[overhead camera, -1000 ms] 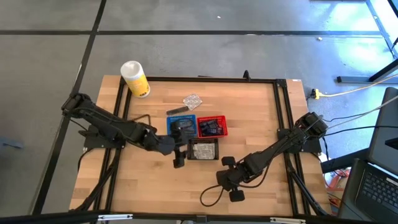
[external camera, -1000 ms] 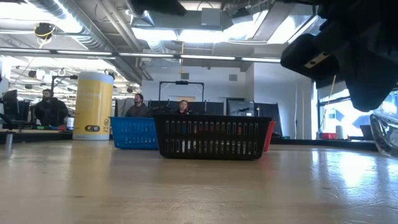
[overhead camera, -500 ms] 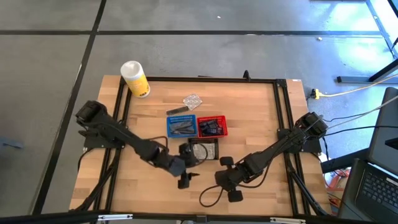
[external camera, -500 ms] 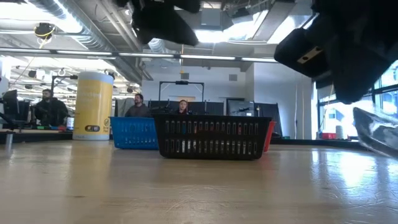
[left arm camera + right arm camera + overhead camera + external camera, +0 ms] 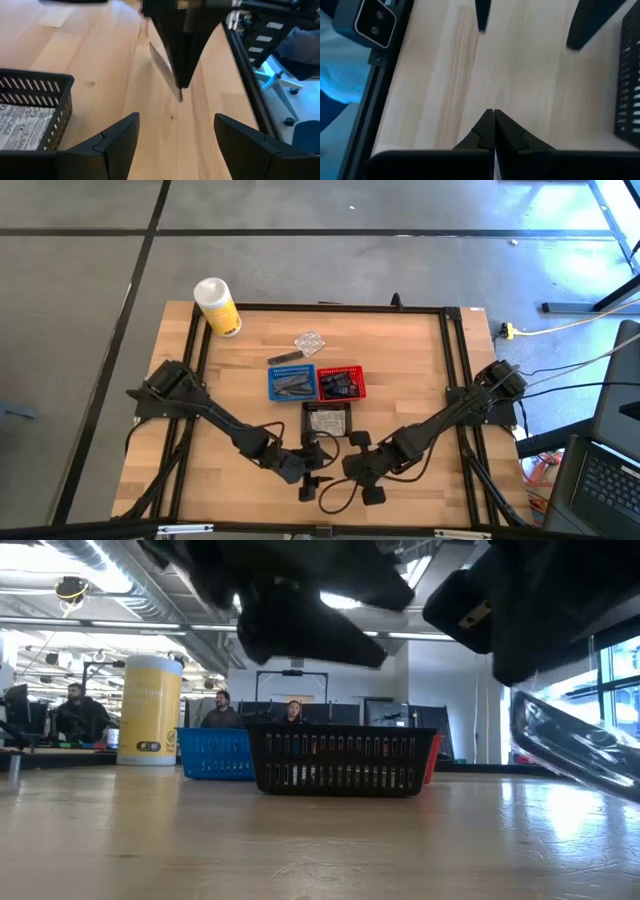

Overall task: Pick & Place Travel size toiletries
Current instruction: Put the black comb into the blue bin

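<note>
Two claws: both mine, now face to face over the front edge of the table, just in front of the black basket.
Left claw: my left gripper is released, fingers spread wide and empty, pointed straight at the other claw.
Right claw: my right gripper is clenched on a thin shiny packet. The left wrist view shows the packet edge-on, sticking out sideways from the pinched tips.
What changed: a second ago my left arm was reaching over the blue basket. It has since swung back across the black basket and down to the front, and now sits just beside my right claw. My right arm has barely shifted.
What that means: this looks like a hand-over setting up, though the packet is not yet between my left fingers.
Task's things: one packet is in my right claw. A pale packet lies flat in the black basket, dark pieces fill the blue basket and the red basket, and a blister packet and a dark slim piece lie loose on the wood behind the baskets.
Next move, as I judge it: ease my left fingers around the free end of the packet, close them, then let go with the right.
Risk: the packet is thin and slick, so a skewed pinch could drop it.
</note>
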You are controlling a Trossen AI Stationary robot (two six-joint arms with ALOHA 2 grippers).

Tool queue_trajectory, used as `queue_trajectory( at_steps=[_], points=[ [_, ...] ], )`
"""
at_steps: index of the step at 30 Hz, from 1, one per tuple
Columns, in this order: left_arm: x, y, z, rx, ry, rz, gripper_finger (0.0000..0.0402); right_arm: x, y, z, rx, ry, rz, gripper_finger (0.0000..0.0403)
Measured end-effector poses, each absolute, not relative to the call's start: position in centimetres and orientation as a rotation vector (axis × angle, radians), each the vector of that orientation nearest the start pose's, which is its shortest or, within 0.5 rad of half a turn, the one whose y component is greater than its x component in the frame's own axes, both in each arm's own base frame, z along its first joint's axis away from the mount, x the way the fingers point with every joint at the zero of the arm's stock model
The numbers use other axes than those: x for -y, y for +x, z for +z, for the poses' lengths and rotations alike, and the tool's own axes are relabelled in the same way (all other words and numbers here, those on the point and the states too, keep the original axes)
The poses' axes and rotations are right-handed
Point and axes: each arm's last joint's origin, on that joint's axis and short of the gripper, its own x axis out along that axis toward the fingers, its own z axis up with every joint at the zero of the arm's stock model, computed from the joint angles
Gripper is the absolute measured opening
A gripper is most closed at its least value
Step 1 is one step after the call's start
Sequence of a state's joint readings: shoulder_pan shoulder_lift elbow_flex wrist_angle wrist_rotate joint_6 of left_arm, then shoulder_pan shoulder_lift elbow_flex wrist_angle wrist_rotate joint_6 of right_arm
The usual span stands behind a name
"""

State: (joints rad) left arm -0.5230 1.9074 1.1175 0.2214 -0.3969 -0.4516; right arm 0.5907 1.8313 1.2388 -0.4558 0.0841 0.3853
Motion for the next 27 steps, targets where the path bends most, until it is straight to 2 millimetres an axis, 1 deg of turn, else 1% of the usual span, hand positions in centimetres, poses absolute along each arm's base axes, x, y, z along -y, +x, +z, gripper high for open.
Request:
queue_trajectory(
  at_steps=[5,13,18,23,27],
  points=[
    [19.2,35.8,15.9,-0.513,-0.183,0.031,0.0253,-20.5,31.2,18.9,-1.036,-0.026,0.238,0.0000],
    [19.3,36.4,13.6,-0.529,-0.213,0.022,0.0253,-20.4,31.7,19.1,-0.975,-0.074,0.215,0.0000],
    [19.3,37.1,13.0,-0.468,-0.222,0.017,0.0253,-20.4,32.0,19.3,-0.929,-0.106,0.196,0.0000],
    [19.3,37.3,12.5,-0.454,-0.214,0.013,0.0253,-20.4,32.2,19.5,-0.899,-0.108,0.193,0.0000],
    [18.9,37.6,12.2,-0.457,-0.214,0.026,0.0252,-20.5,32.4,19.6,-0.863,-0.118,0.197,0.0000]
  ],
)
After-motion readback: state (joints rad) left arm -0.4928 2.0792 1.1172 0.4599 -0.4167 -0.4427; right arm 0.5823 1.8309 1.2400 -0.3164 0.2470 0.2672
